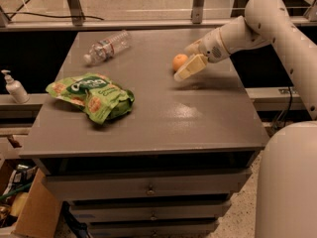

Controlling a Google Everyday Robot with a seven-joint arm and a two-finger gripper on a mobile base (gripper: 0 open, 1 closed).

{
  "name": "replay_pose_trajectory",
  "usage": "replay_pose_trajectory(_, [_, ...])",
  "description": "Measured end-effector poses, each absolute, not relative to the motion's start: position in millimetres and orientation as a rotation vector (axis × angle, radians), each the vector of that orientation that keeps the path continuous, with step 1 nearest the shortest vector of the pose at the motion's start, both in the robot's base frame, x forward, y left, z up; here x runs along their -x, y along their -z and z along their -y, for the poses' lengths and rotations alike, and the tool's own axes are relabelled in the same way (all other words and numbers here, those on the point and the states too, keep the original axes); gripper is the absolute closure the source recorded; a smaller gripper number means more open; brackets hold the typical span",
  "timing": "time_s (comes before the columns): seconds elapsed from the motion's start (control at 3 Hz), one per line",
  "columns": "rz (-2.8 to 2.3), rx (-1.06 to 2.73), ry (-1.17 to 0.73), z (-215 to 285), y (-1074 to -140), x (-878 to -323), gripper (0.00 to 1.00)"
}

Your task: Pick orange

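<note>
One orange (179, 62), small and round, on the grey table (163, 128), toward the far right corner and set in from both the far edge and the right edge. Close against it from the right, the gripper (185, 62), reaching in over the right edge at the end of a pale arm (262, 21). Spread wide: one cream finger (189, 68) slanting down past the near side of the fruit, the other (194, 47) showing at its far side. Between the two, at the mouth of the claw, the fruit, not closed on. Hard to tell whether touched by the lower finger or only just beside it.

Well apart from all this, near the far left corner, a clear plastic bottle (106, 46) lying on its side. Nearer the left edge, about midway along it, a green snack bag (91, 95), crumpled and flat. Beyond the left edge, on a lower ledge, a white pump dispenser (14, 87). Under the near edge, a stack of drawers (148, 187); by the near left corner, down on the floor, a cardboard box (30, 214).
</note>
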State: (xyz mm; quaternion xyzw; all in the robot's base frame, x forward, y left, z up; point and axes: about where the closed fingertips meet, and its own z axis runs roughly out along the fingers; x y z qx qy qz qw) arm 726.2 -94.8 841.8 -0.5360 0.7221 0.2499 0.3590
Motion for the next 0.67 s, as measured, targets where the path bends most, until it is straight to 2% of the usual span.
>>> replay_pose_trajectory(0.67, [-1.871, 1.358, -0.672, 91.9, -837.2, -729.8, 0.63])
